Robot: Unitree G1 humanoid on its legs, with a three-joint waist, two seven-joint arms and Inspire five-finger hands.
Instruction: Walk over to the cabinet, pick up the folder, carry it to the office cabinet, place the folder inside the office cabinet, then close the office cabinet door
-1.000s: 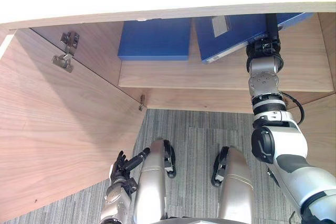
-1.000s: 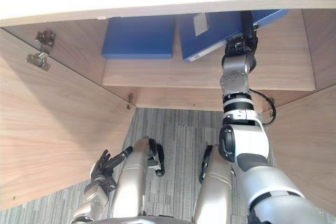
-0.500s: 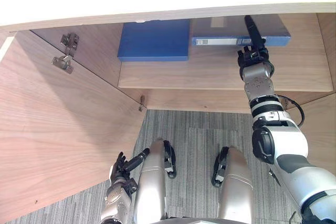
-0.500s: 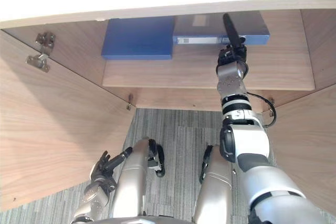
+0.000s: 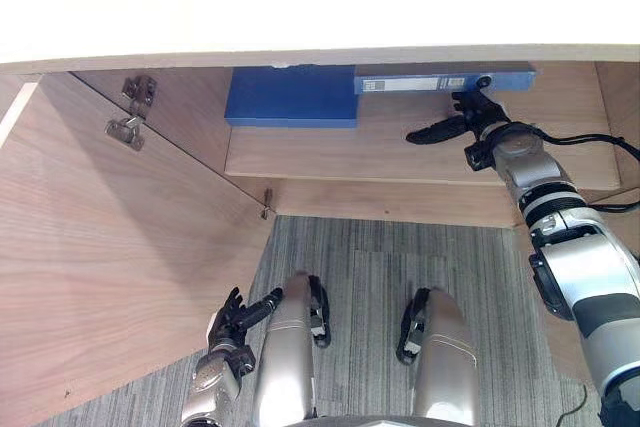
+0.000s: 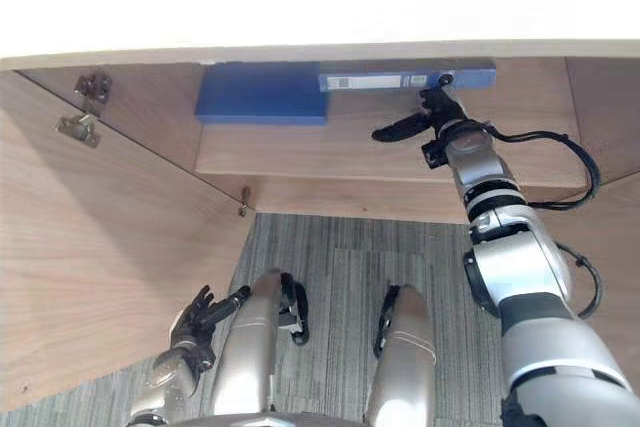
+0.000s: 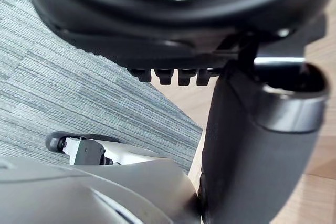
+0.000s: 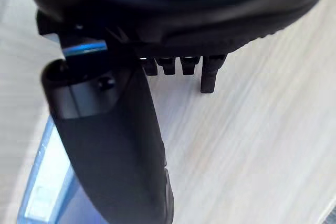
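Head camera view looking down into an open wooden cabinet above grey carpet. A blue folder lies at the back of the shelf, at about 1 o'clock in the view. Its labelled spine faces the robot and its long axis runs from 9 to 3 o'clock. A second folder, also blue, lies flat just beside it at 9 o'clock; whether the two touch cannot be made out.

The right hand hovers over the shelf directly in front of the folder, which sits at 12 o'clock from it. Its thumb is stretched out straight toward 9 o'clock; its fingers point toward 11 o'clock, at the spine, and grip nothing. The hand is very near the spine, but contact cannot be confirmed.

The left hand hangs low at 7 o'clock, by the carpet, fingers loosely spread and empty.

The door stands swung wide open, filling the view from 8 to 10 o'clock, with its hinges at 10 o'clock.

The folder appears to be placed, so the remaining step is likely closing the door. The door lies at 9 o'clock from the right hand, well apart, across the whole shelf. The left hand is much the nearer, with the door's edge at its own 9 o'clock.
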